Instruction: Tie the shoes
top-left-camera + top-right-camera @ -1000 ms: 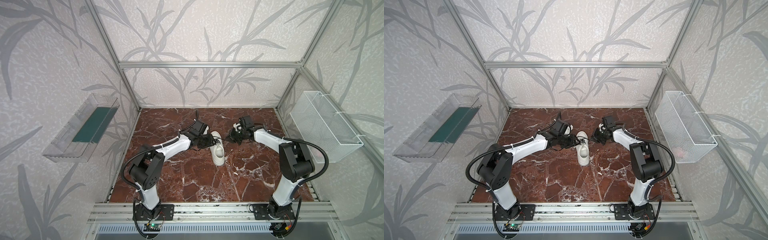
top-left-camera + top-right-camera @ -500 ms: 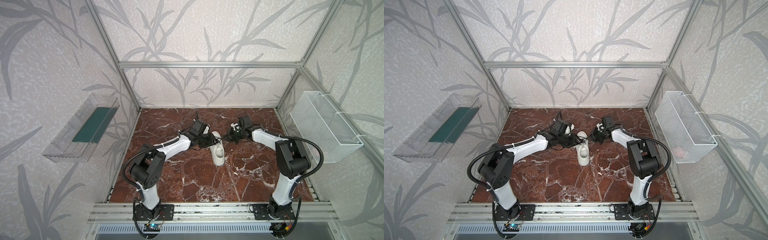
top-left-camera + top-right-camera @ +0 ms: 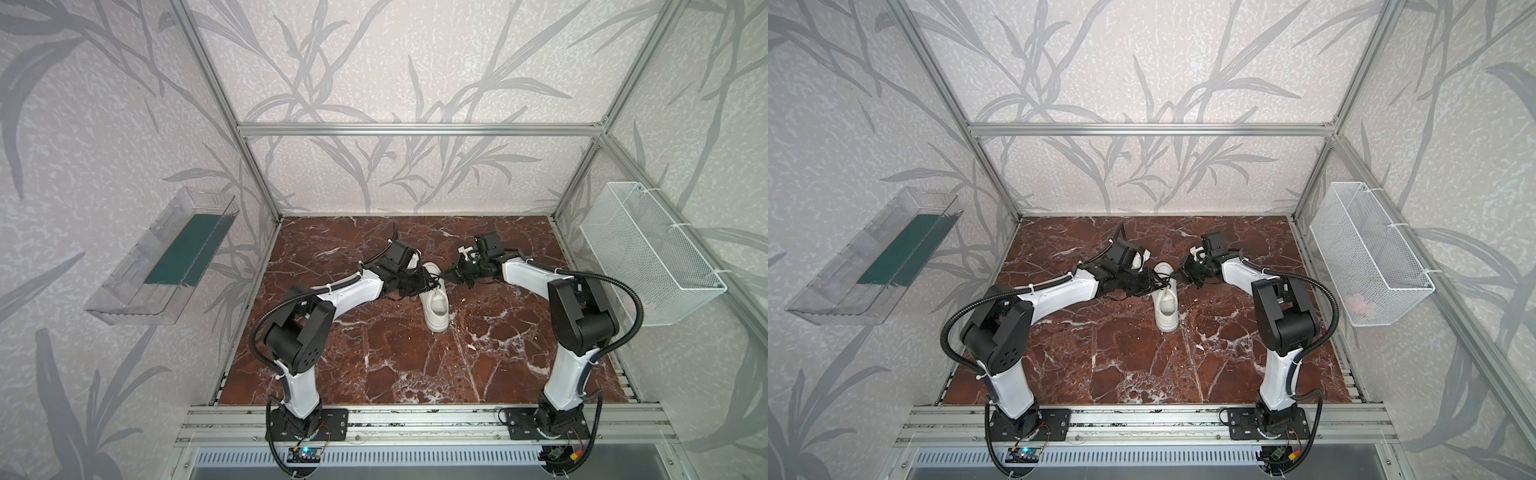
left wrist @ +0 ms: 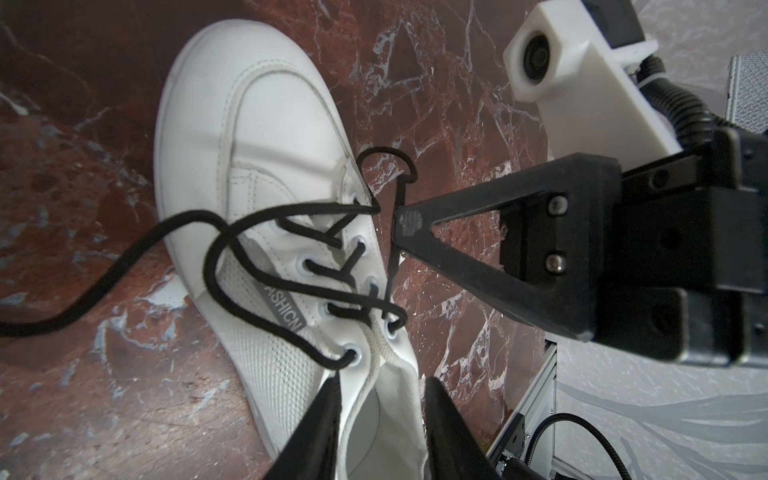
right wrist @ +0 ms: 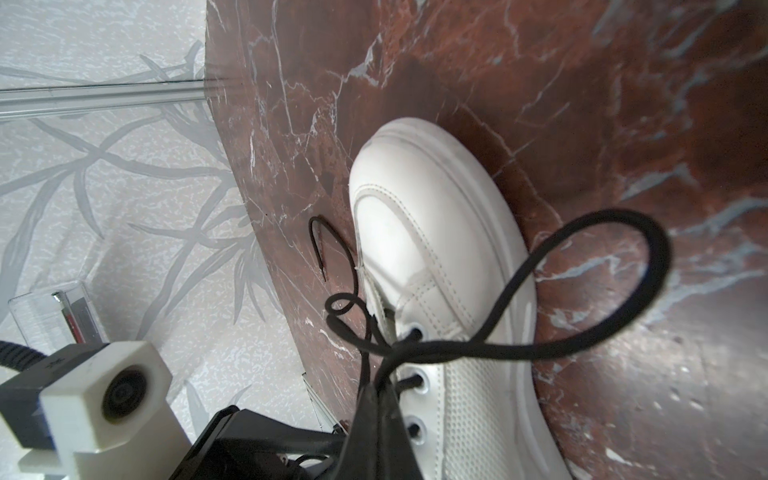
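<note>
1. The shoe (image 3: 436, 316) stands on its sole toward the back of the table (image 3: 374, 357), between the two grippers. Its toe, I judge, points away from the arm bases.
2. Its laces (image 4: 206, 270) run through the eyelets but hang loose. Strands cross above the tongue, one swings out in a wide loop, and a free end lies on the table beside the toe. No knot or bow shows.
3. The right gripper (image 5: 376, 392) is clenched and pinches one strand at its very tips, just beside the eyelet row.
4. The left gripper (image 4: 382, 380) sits at the collar, jaws apart astride the tongue and eyelet flap. I cannot tell whether they press on the shoe.
5. What could go wrong:
   - The strand is thin and held only at the tips, so a sideways tug could slide it out.
   - If the left jaws are not bearing on the shoe, a pull on the lace would likely drag or tip the light shoe instead of tightening anything.
   - The loop has no stiffness, so slack could let it collapse onto the crossing strands and tangle.
   - The two grippers work close together and could knock each other.
6. The basket (image 3: 648, 249) and tray (image 3: 162, 257) hang on the side walls, well apart from the work.
</note>
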